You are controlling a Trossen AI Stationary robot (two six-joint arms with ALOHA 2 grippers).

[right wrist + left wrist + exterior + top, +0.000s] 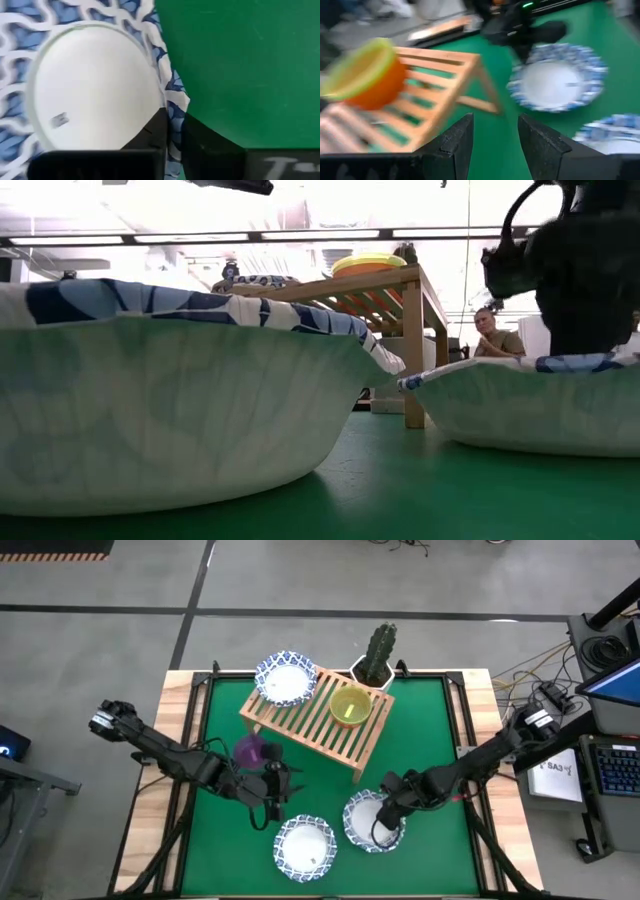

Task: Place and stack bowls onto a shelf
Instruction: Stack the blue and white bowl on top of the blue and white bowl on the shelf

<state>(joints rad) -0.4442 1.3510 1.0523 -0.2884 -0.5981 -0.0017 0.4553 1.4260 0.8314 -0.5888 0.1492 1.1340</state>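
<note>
The wooden shelf point(322, 725) stands mid-table. On it sit a white bowl with a blue rim point(286, 680) and a yellow-green bowl point(350, 705), which the left wrist view shows nested in an orange-red bowl point(380, 90). A purple bowl point(250, 751) lies on the green mat beside the shelf. Two more blue-rimmed bowls rest on the mat near the front: the left one point(305, 846) and the right one point(368, 820). My right gripper point(386, 828) is shut on the right one. My left gripper point(272, 792) hovers open over the mat between the purple bowl and the left front bowl. My right gripper pinches the right front bowl's patterned rim point(172, 107) on the side toward the table's right. One finger point(150, 132) is inside the bowl and the other outside. The fingers come down slanting from the right. The bowl point(530, 405) sits upright, seemingly still on the mat.
A cactus in a white pot point(376, 658) stands behind the shelf's far right corner. The mat point(430, 730) is bordered by black frame rails. A person point(492, 330) sits beyond the table. Bare slats remain on the shelf's near half point(335, 740).
</note>
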